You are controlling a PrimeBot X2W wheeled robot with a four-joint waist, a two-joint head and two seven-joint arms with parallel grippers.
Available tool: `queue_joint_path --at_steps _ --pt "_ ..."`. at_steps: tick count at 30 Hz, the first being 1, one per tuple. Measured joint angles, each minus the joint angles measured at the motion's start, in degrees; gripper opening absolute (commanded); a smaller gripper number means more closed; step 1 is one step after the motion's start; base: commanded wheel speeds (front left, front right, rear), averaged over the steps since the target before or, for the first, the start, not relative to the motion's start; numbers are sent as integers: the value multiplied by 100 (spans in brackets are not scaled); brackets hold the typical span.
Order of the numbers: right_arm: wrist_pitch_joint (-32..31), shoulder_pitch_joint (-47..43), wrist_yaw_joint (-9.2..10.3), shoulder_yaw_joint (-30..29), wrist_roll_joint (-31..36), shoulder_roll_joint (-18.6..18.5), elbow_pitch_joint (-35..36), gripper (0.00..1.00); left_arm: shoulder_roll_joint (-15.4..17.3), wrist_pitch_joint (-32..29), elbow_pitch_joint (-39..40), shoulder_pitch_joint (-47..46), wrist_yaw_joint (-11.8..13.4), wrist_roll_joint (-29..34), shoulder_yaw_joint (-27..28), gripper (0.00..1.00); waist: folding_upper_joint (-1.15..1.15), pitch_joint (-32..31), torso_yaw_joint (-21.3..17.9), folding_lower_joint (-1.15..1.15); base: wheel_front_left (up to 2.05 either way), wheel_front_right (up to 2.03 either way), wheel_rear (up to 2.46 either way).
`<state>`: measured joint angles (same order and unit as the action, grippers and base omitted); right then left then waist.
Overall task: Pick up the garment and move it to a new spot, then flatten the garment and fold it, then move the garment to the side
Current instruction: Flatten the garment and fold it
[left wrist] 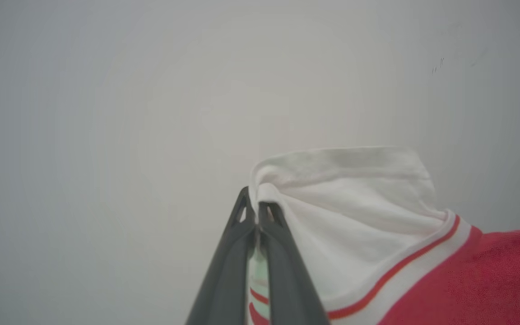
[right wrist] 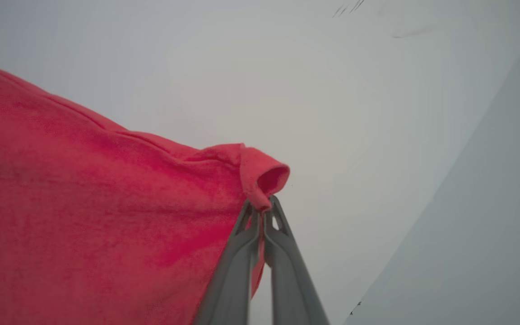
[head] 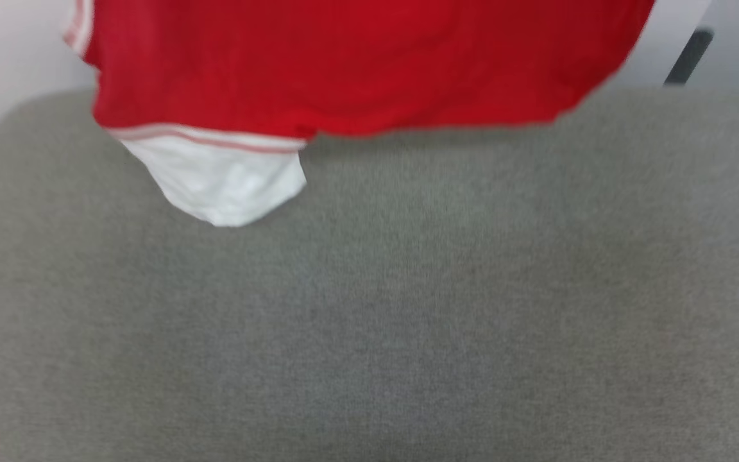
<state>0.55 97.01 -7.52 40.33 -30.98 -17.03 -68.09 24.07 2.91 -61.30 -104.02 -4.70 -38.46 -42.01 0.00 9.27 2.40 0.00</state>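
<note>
**Hanging Shirt Held at Two Points Above a Grey Surface**

The garment (head: pixel 356 64) hung across the top of the head view as a broad red sheet of soft fabric, somewhat blurred. Its lower edge ran along the far edge of a grey fabric surface (head: pixel 369 308). A white sleeve (head: pixel 222 186) dangled from the garment's left part, joined to the red by striped trim (head: pixel 203 136) in white and red. The tip of the sleeve reached lowest of all, over the grey surface. Whether sleeve or hem touched that surface could not be told. Behind the red cloth stood a pale wall (head: pixel 10 58), and a dark bar (head: pixel 687 58) slanted at the upper right.

In the left wrist view, the left gripper (left wrist: pixel 257 208) had its two dark fingers pressed together at the tips, clamped on the garment at a fold of white cloth (left wrist: pixel 355 203). From that fold the fabric spread away to the right of the view, past a red stripe and into the red body. Whether this was the same sleeve seen from the head could not be told.

In the right wrist view, the right gripper (right wrist: pixel 261 211) was likewise closed on the garment. It pinched a rolled red corner (right wrist: pixel 264 176) just above its fingertips, and the red fabric stretched off to the left of the view against the plain wall.
</note>
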Motion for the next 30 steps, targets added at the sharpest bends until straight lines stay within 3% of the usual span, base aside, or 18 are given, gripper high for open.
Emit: queue_joint_path --at_steps 4,9,12,18,24,30 --pt "424 582 0 -134 225 -5 -76 0 0 361 19 -547 151 34 121 0 0 579 -24 0 0 0 0" --pt "1285 1215 0 -445 790 -44 -339 0 -88 965 32 -1094 534 69 316 0 0 1388 -57 0 0 0 0" --pt "1436 1543 0 -722 1301 -140 -370 0 -197 1136 99 -1332 745 77 459 0 0 1881 -68 0 0 0 0" --pt "1457 1391 0 -1920 2860 -471 1035 0 -318 1223 1077 -1507 1074 240 1138 0 0 2819 -27 0 0 0 0" --pt "1456 343 0 -3254 4177 -209 1657 0 -578 1217 1851 -613 1009 567 1925 0 0 3586 108 0 0 0 0" --pt "1456 -123 0 -3839 4826 123 1696 0 -795 1217 1958 38 808 943 2482 0 0 4002 342 0 0 0 0"
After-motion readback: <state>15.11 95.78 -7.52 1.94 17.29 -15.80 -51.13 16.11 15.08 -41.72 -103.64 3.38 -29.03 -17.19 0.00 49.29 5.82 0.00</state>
